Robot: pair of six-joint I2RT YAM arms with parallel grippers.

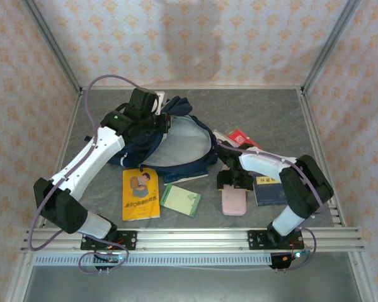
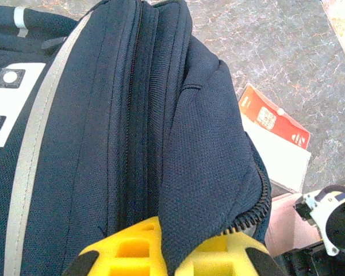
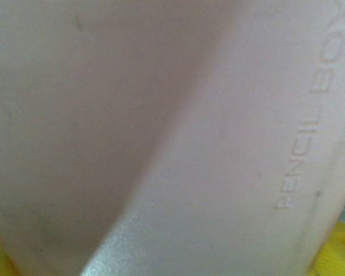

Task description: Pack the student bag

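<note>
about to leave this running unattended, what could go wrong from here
1. The left pincer pinches just a fold of the student bag near its zipper; the fabric could slip and the opening sag shut.
2. The pencil box looks smooth and wide for the right pincer; it might slip on lifting or bump the dark book beside it.

Peach-patterned walls [image 1: 195,38] with metal corner posts [image 1: 54,45] around a grey, perhaps marbled tabletop [image 1: 271,113]; soft even light.
</note>
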